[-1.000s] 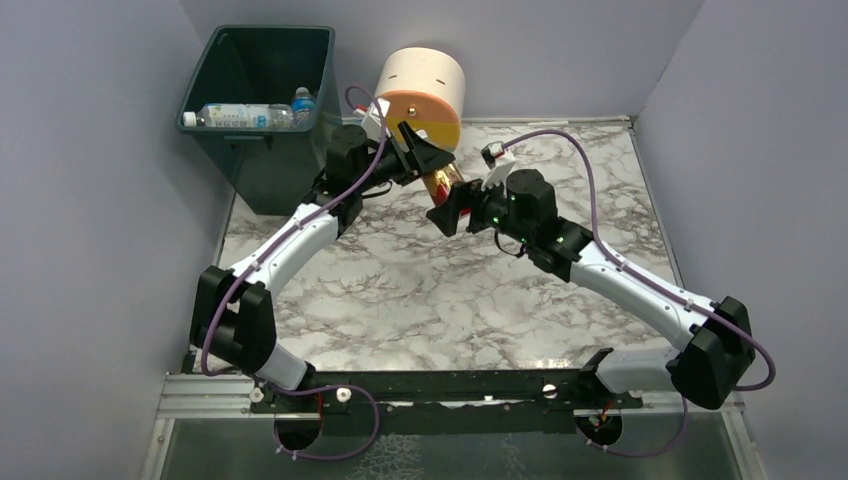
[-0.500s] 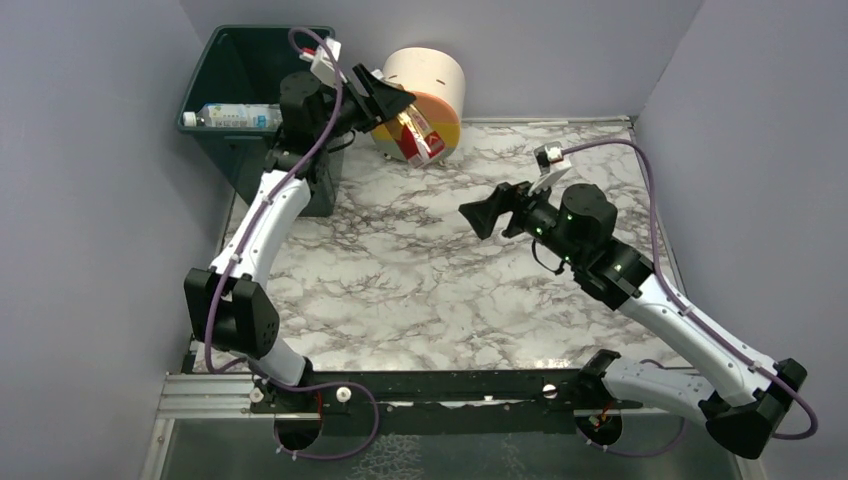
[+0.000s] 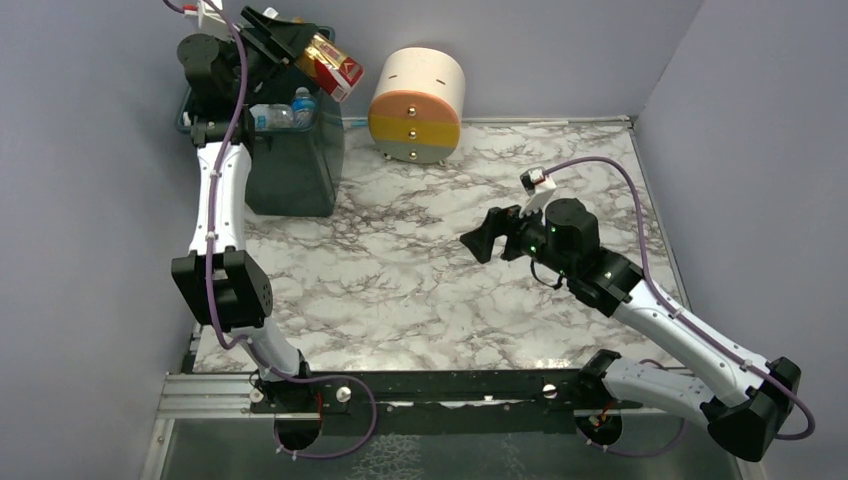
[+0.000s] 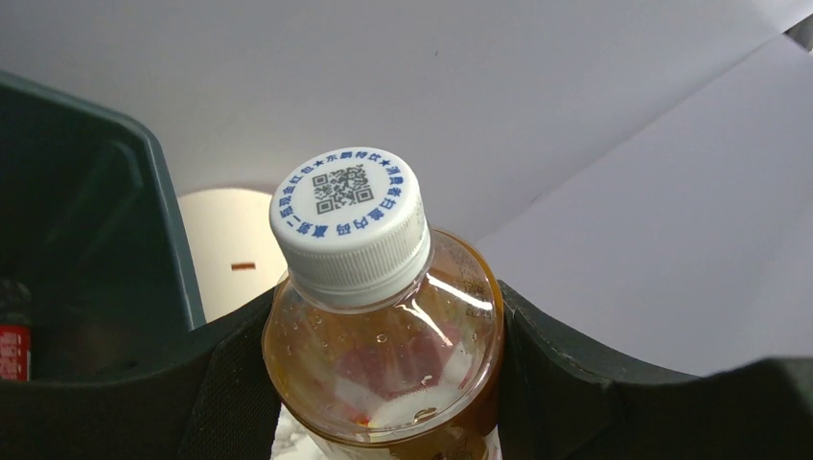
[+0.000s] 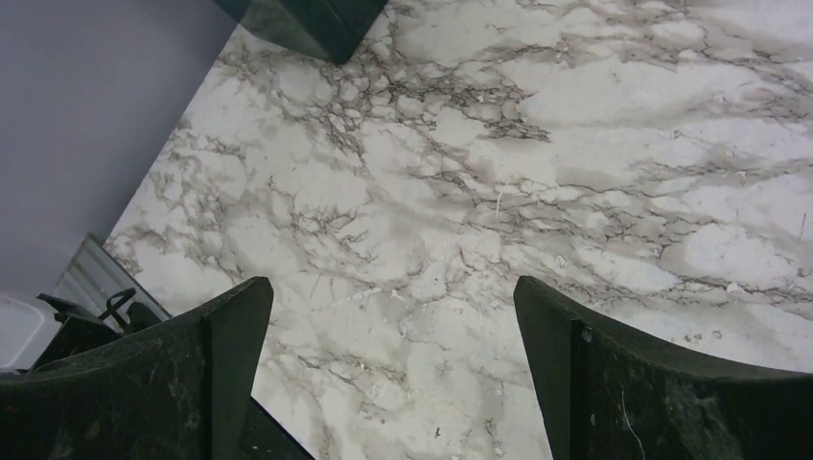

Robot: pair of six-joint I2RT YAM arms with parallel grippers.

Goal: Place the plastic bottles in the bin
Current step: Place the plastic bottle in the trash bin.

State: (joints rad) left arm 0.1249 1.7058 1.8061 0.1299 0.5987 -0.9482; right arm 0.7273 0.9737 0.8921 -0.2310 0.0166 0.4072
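Your left tool (image 3: 305, 45) pinches the amber bottle (image 3: 338, 68) over the bin (image 3: 300, 170) rim at the bench (image 3: 400, 290) far-left corner. Centre it above the opening before releasing. Your right tool (image 3: 480, 240) hangs spread, empty.

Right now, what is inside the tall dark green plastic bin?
Inside the tall dark green plastic bin, two clear plastic bottles show near its front rim: a white-labelled bottle and a blue-capped bottle. The left arm covers much of the rest, but a red-labelled bottle can be seen deeper inside.

Robot lab booth: plain grey walls (image 3: 90, 200), marbled tabletop (image 3: 420, 290).
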